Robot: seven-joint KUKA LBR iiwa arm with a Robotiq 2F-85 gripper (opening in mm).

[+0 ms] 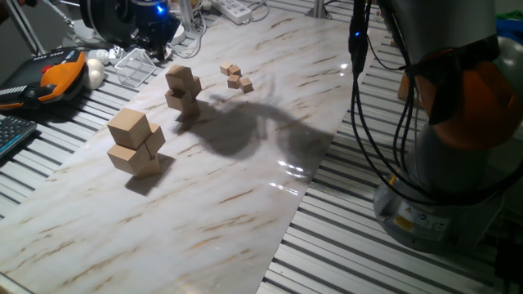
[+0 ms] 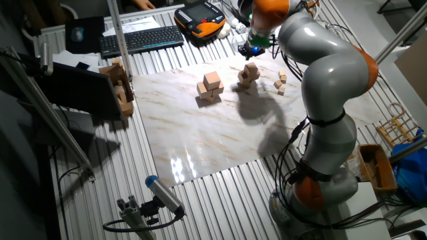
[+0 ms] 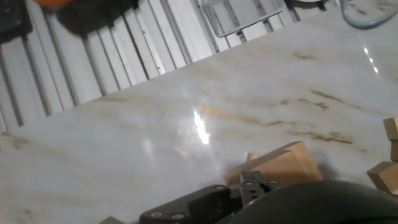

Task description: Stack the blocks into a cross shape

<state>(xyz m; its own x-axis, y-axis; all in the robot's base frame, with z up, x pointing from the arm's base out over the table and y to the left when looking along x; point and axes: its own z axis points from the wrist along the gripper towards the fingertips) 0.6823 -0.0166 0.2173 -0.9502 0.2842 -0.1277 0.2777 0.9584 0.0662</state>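
The middle-sized tan blocks [image 1: 181, 88] stand as a small three-layer stack at the back of the marble board [image 1: 229, 204]. The stack also shows in the other fixed view [image 2: 248, 75]. My gripper [image 2: 253, 49] hangs just above and behind the stack, apart from it. It is in sight near the top edge of the first fixed view, where its shadow falls on the board. In the hand view one tan block [image 3: 283, 165] lies right below the dark gripper parts [image 3: 249, 186]. I see nothing held. The fingers are too small and cut off to read.
A stack of bigger tan cubes [image 1: 135, 145] stands left of the blocks. Several tiny tan cubes [image 1: 236, 76] lie to their right, also showing in the hand view [image 3: 384, 174]. A clear plastic box [image 1: 135, 65], an orange pendant [image 1: 57, 73] and a keyboard [image 1: 12, 135] lie off the board's left.
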